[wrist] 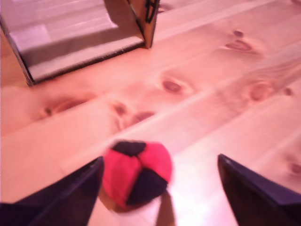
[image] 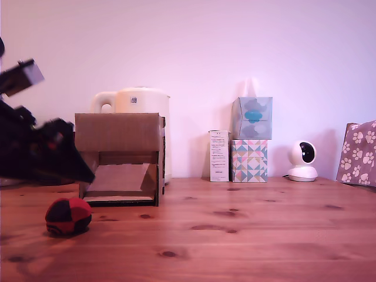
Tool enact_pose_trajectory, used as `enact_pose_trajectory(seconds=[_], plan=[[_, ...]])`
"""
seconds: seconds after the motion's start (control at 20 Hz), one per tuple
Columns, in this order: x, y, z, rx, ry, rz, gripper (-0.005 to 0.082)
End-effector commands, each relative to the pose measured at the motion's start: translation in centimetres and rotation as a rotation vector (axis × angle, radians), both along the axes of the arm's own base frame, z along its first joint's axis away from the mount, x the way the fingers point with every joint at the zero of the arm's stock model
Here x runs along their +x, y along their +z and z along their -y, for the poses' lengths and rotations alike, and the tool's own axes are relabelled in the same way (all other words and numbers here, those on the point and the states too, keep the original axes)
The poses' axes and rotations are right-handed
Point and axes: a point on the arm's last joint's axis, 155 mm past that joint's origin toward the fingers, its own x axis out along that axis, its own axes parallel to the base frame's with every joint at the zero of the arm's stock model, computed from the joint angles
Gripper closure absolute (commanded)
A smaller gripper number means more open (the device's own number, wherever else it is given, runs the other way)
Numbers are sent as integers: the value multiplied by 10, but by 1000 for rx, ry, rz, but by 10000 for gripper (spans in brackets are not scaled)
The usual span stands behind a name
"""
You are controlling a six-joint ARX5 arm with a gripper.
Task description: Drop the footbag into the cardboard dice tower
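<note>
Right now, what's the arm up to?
The end effector is open, low over the table, closing in on the footbag. The wrist view shows the footbag between the two fingers, beside one of them, not gripped. It lies on the wood in front of the dice tower, which stands upright. Nothing has been dropped in yet.

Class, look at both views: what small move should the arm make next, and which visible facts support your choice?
Probably ease the open tool down and toward the footbag until the ball sits centred between the fingers, then close. The footbag lies on the table, ungrasped, close to one finger, in front of the cardboard dice tower.
</note>
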Motion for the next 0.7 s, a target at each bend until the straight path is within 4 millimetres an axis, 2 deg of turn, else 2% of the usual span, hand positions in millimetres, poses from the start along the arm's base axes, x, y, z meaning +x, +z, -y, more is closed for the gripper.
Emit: enact_pose_trajectory(seconds=[0.0, 0.25, 0.3, 0.35, 0.45, 0.5, 0.55, 0.65], plan=[[0, -17, 0, 16, -1, -31, 7], [-3, -47, -1, 32, -1, -98, 21], [-4, -50, -1, 35, -1, -107, 72], [-4, -50, -1, 35, -1, -109, 168], [-4, -50, -1, 34, -3, -106, 448], [-4, -50, -1, 34, -3, -107, 543], [-4, -50, -1, 34, -2, -108, 581], [-4, -49, -1, 34, -2, -106, 592]])
